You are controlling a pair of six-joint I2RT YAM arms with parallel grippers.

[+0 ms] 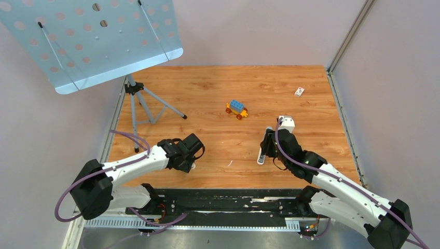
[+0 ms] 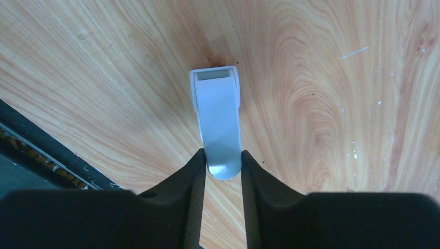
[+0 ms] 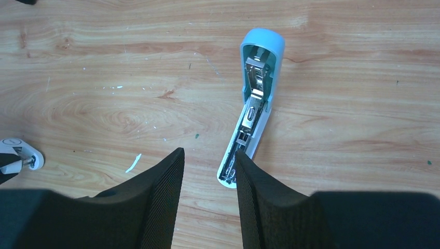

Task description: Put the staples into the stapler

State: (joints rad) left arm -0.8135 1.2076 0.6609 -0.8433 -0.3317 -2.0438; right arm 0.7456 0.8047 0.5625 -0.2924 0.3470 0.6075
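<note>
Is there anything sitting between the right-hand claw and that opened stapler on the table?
Nothing visible does. The stapler lies opened flat on the table, below the right gripper's open fingers. The toy car sits farther back, out of the way.

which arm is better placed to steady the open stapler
Right: the right fingers are above the open stapler. The left fingers pinch a pale blue piece farther away.

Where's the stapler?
In the top view the open stapler lies right of centre on the wooden table, below the right gripper's fingers.
</note>
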